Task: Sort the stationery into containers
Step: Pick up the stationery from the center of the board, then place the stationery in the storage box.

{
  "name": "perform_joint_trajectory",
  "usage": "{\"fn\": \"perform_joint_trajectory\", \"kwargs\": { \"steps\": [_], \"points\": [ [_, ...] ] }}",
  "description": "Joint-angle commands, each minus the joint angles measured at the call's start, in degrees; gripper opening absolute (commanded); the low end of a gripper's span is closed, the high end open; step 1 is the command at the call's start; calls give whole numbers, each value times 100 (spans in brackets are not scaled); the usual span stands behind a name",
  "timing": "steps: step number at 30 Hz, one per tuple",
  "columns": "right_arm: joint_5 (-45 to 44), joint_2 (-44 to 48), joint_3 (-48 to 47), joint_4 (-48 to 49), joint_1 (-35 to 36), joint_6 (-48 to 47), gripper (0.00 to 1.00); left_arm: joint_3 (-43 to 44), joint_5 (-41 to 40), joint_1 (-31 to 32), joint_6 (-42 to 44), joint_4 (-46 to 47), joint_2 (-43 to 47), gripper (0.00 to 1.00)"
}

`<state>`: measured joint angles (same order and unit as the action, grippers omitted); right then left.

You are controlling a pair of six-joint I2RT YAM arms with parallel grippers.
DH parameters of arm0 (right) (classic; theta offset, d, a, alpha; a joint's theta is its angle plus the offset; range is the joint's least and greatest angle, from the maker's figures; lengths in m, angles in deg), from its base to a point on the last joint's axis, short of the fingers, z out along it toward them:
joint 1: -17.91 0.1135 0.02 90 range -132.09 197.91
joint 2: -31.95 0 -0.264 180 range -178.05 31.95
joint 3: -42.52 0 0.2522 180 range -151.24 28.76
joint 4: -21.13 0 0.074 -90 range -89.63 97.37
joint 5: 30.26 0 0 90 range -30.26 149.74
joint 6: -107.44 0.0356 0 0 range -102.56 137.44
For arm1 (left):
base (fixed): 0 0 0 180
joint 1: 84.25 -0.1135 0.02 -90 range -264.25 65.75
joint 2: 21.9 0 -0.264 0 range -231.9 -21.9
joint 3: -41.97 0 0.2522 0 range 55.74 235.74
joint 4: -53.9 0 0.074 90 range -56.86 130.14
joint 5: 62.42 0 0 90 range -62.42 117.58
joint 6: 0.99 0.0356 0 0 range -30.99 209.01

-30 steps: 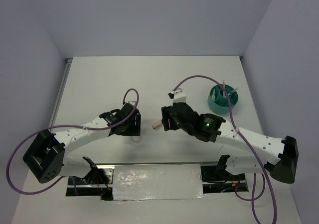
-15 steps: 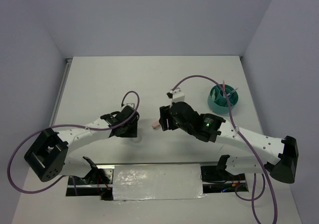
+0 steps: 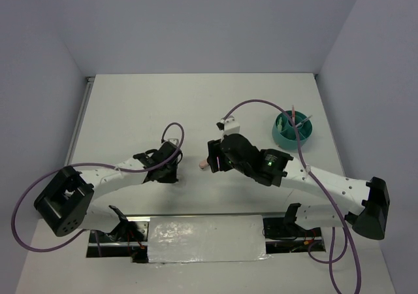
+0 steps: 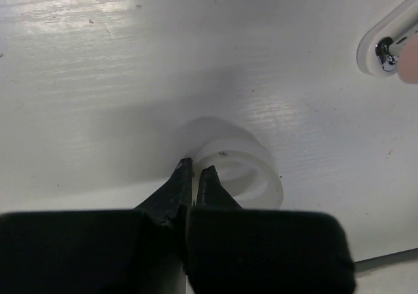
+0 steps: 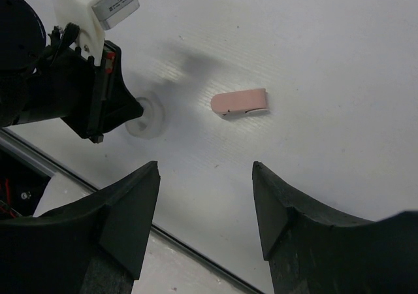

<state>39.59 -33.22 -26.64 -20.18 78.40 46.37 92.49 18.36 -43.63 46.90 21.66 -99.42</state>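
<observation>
Well above the table [image 3: 130, 111], the right gripper [image 5: 204, 176] hangs with its fingers spread wide and holding nothing. The pink mini stapler lies flat just ahead of the fingertips, a little toward the right-hand finger. Its long axis runs almost parallel to the line from one finger to the other. A straight descent would therefore, by the look of it, close the jaws on the stapler's short ends. A quarter turn of the wrist would bring them across its narrow sides instead. From above, the right gripper is the nearer of the two to the stapler, which lies just beside its tips on the side facing the other arm.

The left gripper [image 4: 196, 172] has its fingers drawn almost together at the near rim of the clear tape ring [image 4: 238, 176]. The ring lies flat on the table directly ahead of them. One tip sits outside the ring's wall and the other at its inner edge, so they appear to be pinching that wall, though the contact is hard to make out. The teal organiser [image 3: 293, 129] stands well apart, behind the right gripper's fingers and out beyond its wrist.
</observation>
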Motion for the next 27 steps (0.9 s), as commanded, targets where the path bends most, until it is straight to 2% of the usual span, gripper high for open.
{"fn": "perform_joint_trajectory", "kwargs": {
  "steps": [1,6,9,15,19,23,27],
  "points": [
    [131,161,143,363,-63,121,65,42,165,60,-17,-15,278,0],
    [1002,329,757,1461,-81,569,64,-1,252,183,-254,229,1981,0],
    [1425,93,916,2033,-72,824,63,-63,376,227,-359,468,2634,0],
    [2356,-224,1057,3308,-63,1343,61,148,315,253,-307,345,2847,0],
    [2453,-277,1049,3730,-28,1528,61,122,218,253,-316,380,2874,0],
    [2331,-566,821,3530,41,1520,61,95,306,262,-316,424,2900,0],
    [1175,-752,522,2590,121,1659,60,121,315,253,-307,424,3014,0]
  ]
}}
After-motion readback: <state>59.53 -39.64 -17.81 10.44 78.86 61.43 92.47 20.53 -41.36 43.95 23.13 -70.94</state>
